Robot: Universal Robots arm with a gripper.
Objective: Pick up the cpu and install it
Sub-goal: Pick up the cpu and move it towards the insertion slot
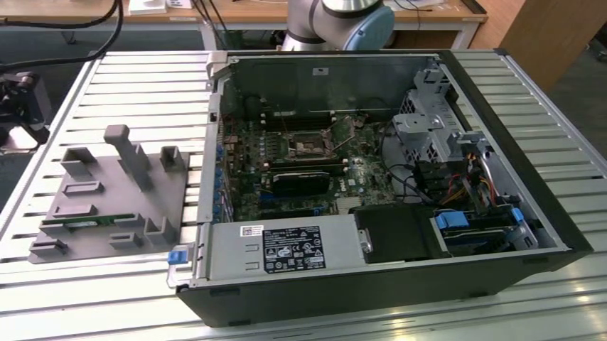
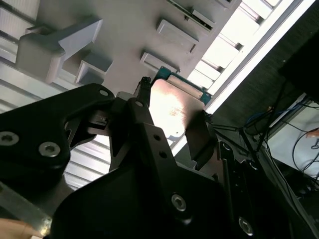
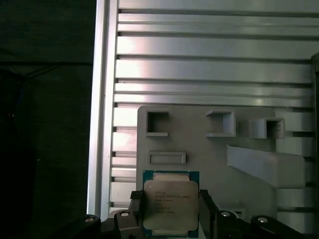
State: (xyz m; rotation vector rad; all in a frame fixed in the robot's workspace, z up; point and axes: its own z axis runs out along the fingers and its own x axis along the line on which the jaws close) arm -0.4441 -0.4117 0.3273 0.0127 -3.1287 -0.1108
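Observation:
The cpu [image 3: 171,204] is a small square chip with a shiny silver top and a green rim, gripped on two opposite edges by my gripper [image 3: 171,213], which is shut on it. In the second wrist view the cpu [image 2: 173,105] shines between the black fingers [image 2: 198,139] of the gripper [image 2: 170,122]. It hangs over the grey tray [image 3: 199,149], apart from it. The dark square socket [image 1: 308,147] with its metal frame sits on the motherboard inside the open computer case [image 1: 379,177].
The grey tray [image 1: 104,213] lies on the slatted metal table [image 1: 142,85] at the exterior view's left of the case, with raised posts and a green memory stick [image 1: 90,222]. Cables and drive bays [image 1: 465,177] crowd the case's right side. The arm's base [image 1: 342,21] stands behind the case.

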